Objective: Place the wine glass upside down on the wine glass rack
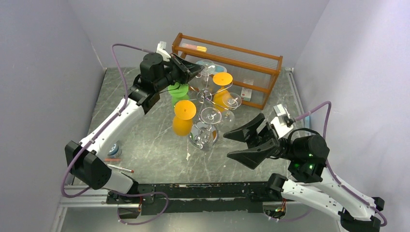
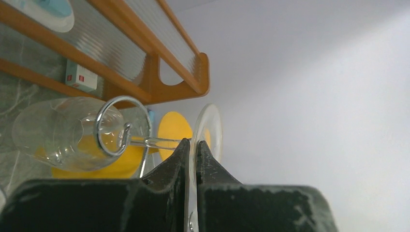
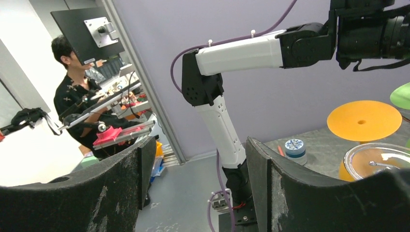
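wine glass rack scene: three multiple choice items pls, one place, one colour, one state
1. The wooden shelf stands: A behind the wine glass rack; B in front of it; C left of it.
2. The wine glass in the left gripper is: A orange; B green; C clear.
3. The right gripper is: A shut on a glass; B open, empty; C shut, empty.
Answers: A, the top view shows it farther back; C, its bowl is see-through; B, its fingers stand wide apart.

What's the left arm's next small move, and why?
Probably ease the clear wine glass down. The left tool pinches its foot, and the stem seems threaded through a curl of the chrome wire rack, but the foot looks apart from it.
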`<state>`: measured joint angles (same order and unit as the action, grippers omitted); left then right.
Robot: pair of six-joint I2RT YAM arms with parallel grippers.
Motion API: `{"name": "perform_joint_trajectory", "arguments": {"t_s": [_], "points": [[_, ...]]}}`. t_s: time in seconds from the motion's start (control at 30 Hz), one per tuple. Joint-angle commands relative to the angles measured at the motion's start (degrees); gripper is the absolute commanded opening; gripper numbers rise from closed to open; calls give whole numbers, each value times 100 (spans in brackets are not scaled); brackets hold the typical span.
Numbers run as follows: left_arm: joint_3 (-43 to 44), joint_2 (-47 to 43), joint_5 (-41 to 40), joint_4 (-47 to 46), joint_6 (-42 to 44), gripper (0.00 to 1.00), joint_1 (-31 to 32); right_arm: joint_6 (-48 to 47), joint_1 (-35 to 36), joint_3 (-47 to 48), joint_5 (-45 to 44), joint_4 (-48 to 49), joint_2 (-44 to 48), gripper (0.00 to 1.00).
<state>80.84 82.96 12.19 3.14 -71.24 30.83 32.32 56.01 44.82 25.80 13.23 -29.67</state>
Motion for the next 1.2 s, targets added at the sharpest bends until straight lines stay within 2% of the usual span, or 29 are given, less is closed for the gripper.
{"name": "perform_joint_trajectory", "arguments": {"t_s": [0.0,0.27,0.57,0.73,1.17], "points": [[518,94,7,-206,232,5,-67,-35,33,-81,-137,-100,125,72],[841,316,-124,120,480,5,-242,-48,33,-118,-207,-148,207,71],[827,262,-334,516,713,5,-421,-53,33,-137,-251,-225,242,71],[1102,259,-414,850,1079,5,-447,-34,33,-172,-273,-225,258,71],[1272,494,-223,1458,1411,9,-454,2,34,-184,-255,-152,196,72]]}}
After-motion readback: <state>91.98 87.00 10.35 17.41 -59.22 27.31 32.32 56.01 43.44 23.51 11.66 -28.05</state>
